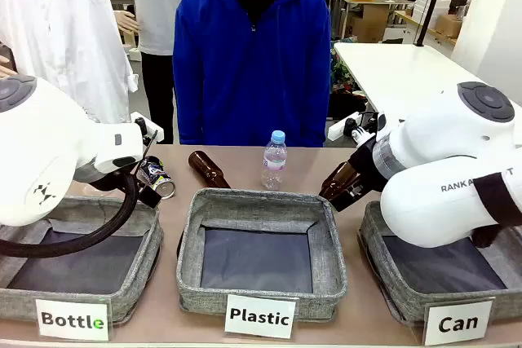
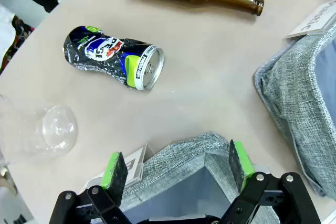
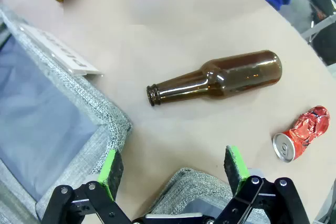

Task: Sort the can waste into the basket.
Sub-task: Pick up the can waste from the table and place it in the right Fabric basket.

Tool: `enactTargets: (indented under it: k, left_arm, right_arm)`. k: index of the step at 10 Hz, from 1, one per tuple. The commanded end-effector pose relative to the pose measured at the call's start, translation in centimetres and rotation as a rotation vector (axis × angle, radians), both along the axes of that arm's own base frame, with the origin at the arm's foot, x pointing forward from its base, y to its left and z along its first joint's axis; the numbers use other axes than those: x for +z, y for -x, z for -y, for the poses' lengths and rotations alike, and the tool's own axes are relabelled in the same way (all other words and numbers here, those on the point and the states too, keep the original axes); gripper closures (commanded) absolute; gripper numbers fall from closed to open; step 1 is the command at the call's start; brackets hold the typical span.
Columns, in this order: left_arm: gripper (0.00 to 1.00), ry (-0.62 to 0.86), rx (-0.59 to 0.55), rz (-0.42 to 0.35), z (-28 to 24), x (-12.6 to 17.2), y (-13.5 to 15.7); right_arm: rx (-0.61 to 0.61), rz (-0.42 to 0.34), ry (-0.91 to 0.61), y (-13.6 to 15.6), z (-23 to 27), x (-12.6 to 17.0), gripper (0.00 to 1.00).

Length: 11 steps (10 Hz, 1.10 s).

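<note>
- Shared tan table (image 1: 245, 160), a person in a blue hoodie (image 1: 249, 55) standing at the far side. Three grey baskets sit along my edge, labelled Bottle, Plastic and Can.
- Can basket (image 1: 379, 258): on my right, partly under my right arm. The dark lining that I can see holds nothing.
- Dark can (image 2: 113, 56): crushed, lying on its side on the bare table, just beyond the far corner of the Bottle basket (image 2: 184, 153). It is near my left arm and on the opposite side of the table from the Can basket.
- Red can (image 3: 302, 134): crushed, lying on the bare table near the far edge. It is outside the basket, with a brown bottle (image 3: 226, 80) lying beside it.
- Left gripper (image 2: 177, 160): fingers spread wide with nothing between them, hanging over the Bottle basket's corner, short of the dark can.
- Right gripper (image 3: 173, 162): fingers likewise wide apart and empty, over a grey basket rim. It touches neither the red can nor the bottle.
- Progress, as I judge it: nothing is sorted yet. Both cans are out on the table and neither is gripped.
- Left to do: pick up each can and drop it into the Can basket. The red one looks the shorter trip for my right arm, while the dark one must cross over the Plastic basket (image 1: 261, 201).
- Bottles, glass and plastic, are not my concern here.
</note>
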<state>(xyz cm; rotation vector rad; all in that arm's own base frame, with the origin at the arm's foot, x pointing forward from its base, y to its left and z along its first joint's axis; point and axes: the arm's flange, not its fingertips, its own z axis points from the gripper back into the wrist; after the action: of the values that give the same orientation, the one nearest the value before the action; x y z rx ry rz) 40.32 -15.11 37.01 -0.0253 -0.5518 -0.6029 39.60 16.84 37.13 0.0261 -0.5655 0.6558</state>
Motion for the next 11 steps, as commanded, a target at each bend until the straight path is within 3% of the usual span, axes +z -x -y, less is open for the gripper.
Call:
enactTargets:
  k: [1, 11]
  left_arm:
    - [0.00, 0.000, 0.000, 0.000, 0.00, 0.01, 0.00]
    - [0.00, 0.000, 0.000, 0.000, 0.00, 0.01, 0.00]
  right_arm:
    - [0.000, 0.000, 0.000, 0.00, 0.00, 0.00, 0.00]
    - [0.000, 0.000, 0.000, 0.00, 0.00, 0.00, 0.00]
